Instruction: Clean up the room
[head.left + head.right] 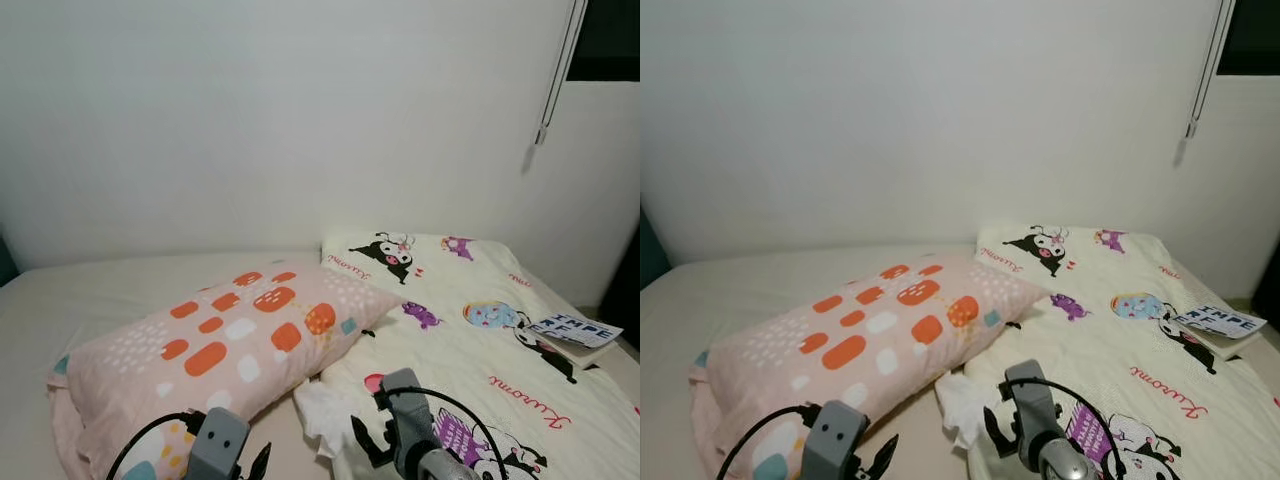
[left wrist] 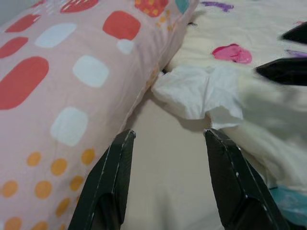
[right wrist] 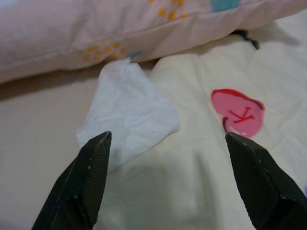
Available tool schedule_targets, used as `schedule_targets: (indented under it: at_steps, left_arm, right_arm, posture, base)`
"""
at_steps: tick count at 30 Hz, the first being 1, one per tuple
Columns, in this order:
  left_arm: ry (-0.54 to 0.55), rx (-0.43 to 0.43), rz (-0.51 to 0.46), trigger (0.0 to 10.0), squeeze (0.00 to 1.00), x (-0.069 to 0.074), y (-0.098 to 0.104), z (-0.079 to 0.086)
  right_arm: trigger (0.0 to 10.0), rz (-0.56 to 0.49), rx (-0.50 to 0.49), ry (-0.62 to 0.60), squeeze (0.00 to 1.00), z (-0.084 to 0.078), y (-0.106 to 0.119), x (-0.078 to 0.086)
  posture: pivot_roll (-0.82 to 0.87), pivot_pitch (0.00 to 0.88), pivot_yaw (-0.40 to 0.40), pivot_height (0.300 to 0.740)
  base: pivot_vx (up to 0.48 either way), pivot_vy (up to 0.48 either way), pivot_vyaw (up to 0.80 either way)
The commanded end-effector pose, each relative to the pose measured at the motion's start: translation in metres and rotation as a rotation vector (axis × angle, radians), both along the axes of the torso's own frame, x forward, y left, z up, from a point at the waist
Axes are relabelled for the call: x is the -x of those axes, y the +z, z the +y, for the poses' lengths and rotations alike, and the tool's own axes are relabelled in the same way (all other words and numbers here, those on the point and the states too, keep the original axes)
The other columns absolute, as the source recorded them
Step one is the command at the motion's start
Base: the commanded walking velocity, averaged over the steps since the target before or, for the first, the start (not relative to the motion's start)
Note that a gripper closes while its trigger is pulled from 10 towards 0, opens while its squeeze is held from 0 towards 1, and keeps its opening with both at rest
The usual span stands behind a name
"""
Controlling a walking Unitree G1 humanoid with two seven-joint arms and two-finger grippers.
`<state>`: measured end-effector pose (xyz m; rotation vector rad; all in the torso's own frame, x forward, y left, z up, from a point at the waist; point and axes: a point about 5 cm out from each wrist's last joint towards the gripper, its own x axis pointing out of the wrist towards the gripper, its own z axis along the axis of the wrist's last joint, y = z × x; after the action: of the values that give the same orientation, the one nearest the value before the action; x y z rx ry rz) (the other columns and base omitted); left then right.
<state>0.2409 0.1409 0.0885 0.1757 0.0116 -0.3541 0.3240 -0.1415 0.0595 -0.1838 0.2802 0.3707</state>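
Crumpled white tissue [image 3: 127, 112] lies on the bed sheet [image 1: 120, 285], wedged between the pink pillow [image 1: 215, 345] and the cartoon blanket [image 1: 480, 340]. Right gripper [image 3: 168, 184] hovers just above, fingers wide apart, apparently lined up to pinch it. Left gripper [image 2: 168, 182] waits nearby, fingers also apart.

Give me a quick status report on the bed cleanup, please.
Left end effector open, right end effector open, both empty. Crumpled tissue on the bed between pillow and cartoon blanket, just ahead. Nothing blocking it.
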Motion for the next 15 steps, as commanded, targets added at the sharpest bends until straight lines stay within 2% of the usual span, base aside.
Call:
schedule_targets:
  at_steps: [1, 2, 3, 4, 5, 8, 9, 10, 11, 13, 15]
  left_arm:
    - [-0.003, -0.015, 0.005, 10.0, 0.0, 0.003, 0.001, 0.004]
    - [-0.003, -0.015, 0.005, 10.0, 0.0, 0.003, 0.001, 0.004]
    - [0.001, -0.023, -0.008, 10.0, 0.0, 0.005, 0.006, 0.007]
    - [0.001, -0.023, -0.008, 10.0, 0.0, 0.005, 0.006, 0.007]
    - [0.005, -0.027, -0.015, 10.0, 0.0, 0.006, 0.01, 0.009]
    - [0.005, -0.027, -0.015, 10.0, 0.0, 0.006, 0.01, 0.009]
    - [-0.025, -0.028, -0.03, 10.0, 0.0, 0.009, 0.02, 0.012]
    - [-0.06, -0.028, -0.041, 10.0, 0.0, 0.013, 0.028, 0.014]
    - [-0.06, -0.028, -0.041, 10.0, 0.0, 0.013, 0.028, 0.014]
    - [-0.183, -0.006, -0.051, 10.0, 0.0, 0.023, 0.044, 0.008]
    - [-0.22, -0.001, -0.05, 10.0, 0.0, 0.026, 0.048, 0.005]
  right_arm:
    - [10.0, 0.009, 0.007, 0.016, 1.0, 0.001, -0.002, 0.0]
    - [10.0, 0.009, 0.007, 0.016, 1.0, 0.001, -0.002, 0.0]
    - [10.0, 0.001, 0.015, 0.026, 0.91, 0.002, 0.002, -0.007]
    - [10.0, 0.001, 0.015, 0.026, 0.91, 0.002, 0.002, -0.007]
    - [10.0, -0.004, 0.02, 0.03, 0.0, 0.004, 0.005, -0.011]
    - [10.0, -0.004, 0.02, 0.03, 0.0, 0.004, 0.005, -0.011]
    - [10.0, -0.012, 0.024, 0.063, 0.0, 0.009, 0.01, -0.018]
    - [10.0, -0.018, 0.022, 0.093, 0.0, 0.014, 0.015, -0.022]
    - [10.0, -0.018, 0.022, 0.093, 0.0, 0.014, 0.015, -0.022]
    - [10.0, -0.027, 0.028, 0.126, 0.0, 0.022, 0.022, -0.03]
    - [10.0, -0.029, 0.03, 0.13, 0.0, 0.023, 0.024, -0.032]
  posture:
    - [0.01, 0.162, -0.025, 0.614]
    - [0.01, 0.162, -0.025, 0.614]
    - [0.03, 0.192, -0.031, 0.614]
    - [0.03, 0.192, -0.031, 0.614]
    - [0.03, 0.192, -0.031, 0.614]
    - [0.03, 0.192, -0.031, 0.614]
    - [0.08, 0.249, -0.036, 0.614]
    - [0.09, 0.265, -0.034, 0.614]
    - [0.09, 0.265, -0.034, 0.614]
    - [0.11, 0.303, -0.036, 0.614]
    - [0.11, 0.303, -0.036, 0.614]
  base:
    - [0.0, 0.0, 0.0]
    - [0.0, 0.0, 0.0]
    - [0.0, 0.0, 0.0]
    - [0.0, 0.0, 0.0]
    - [0.0, 0.0, 0.0]
    - [0.0, 0.0, 0.0]
    - [0.0, 0.0, 0.0]
    - [0.0, 0.0, 0.0]
    - [0.0, 0.0, 0.0]
    - [0.0, 0.0, 0.0]
    - [0.0, 0.0, 0.0]
